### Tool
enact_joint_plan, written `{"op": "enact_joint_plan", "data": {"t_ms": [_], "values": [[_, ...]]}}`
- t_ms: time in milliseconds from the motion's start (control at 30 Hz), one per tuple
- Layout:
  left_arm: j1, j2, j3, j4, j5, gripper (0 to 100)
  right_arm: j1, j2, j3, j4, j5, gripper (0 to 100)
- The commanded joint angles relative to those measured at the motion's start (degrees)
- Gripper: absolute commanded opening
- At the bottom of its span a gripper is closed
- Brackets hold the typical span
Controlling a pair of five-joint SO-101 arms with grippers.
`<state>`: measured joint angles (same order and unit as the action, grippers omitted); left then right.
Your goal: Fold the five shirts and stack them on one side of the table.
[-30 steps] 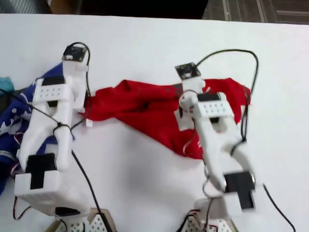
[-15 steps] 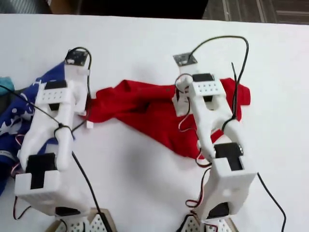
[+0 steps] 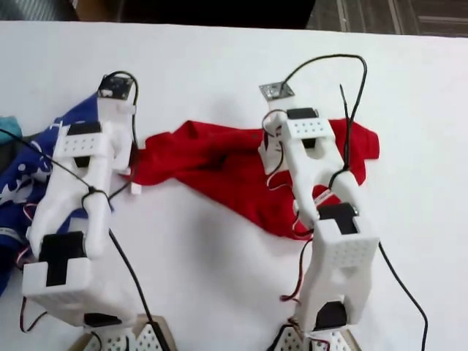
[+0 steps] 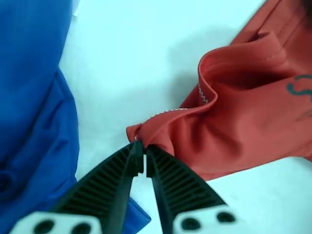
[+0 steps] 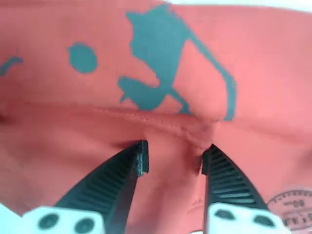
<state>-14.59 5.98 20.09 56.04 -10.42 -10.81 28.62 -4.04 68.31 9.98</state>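
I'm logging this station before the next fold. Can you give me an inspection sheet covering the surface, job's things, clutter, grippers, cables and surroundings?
Surface: white table, with shirts lying on it.
Job's things: red shirt crumpled mid-table; blue shirt bunched at the left edge, partly under an arm; teal cloth at that edge, too little showing to identify.
Clutter: nothing seen.
Grippers: left gripper shut on a corner of the red shirt; right gripper open, just over a seam of the red shirt.
Cables: black cable loops over the arm above the red shirt; second cable trails across the table by the other arm's base.
Surroundings: dark area beyond the far edge, details unclear.
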Motion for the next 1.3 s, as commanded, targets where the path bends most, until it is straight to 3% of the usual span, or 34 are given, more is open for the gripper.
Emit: {"op": "enact_joint_plan", "data": {"t_ms": [0, 500, 633, 667, 967, 1067, 1267], "values": [[0.53, -3.43, -0.22, -0.79, 0.09, 2, 0.92, 0.13, -4.75, -0.57, 0.00, 19.1], [0.35, -3.43, -0.13, -0.79, 0.09, 2, 3.56, 9.27, -11.43, -0.48, 0.00, 18.1], [0.35, -3.43, -0.13, -0.79, 0.09, 2, 5.05, 9.80, -12.22, -0.48, -0.09, 0.9], [0.35, -3.43, -0.13, -0.79, 0.09, 2, 5.23, 9.80, -12.22, -0.31, 0.00, 1.9], [0.62, -3.69, -0.57, -0.18, 0.00, 2, 5.14, 1.36, -17.93, 12.70, 0.09, 2.1], [0.70, -3.96, -2.68, 3.34, -2.64, 2, 5.23, -6.99, -19.43, 18.51, 0.62, 2.1], [0.70, -3.96, -15.60, 17.85, -9.85, 2, 5.32, -24.48, -19.16, 26.68, 8.79, 2.1]]}}
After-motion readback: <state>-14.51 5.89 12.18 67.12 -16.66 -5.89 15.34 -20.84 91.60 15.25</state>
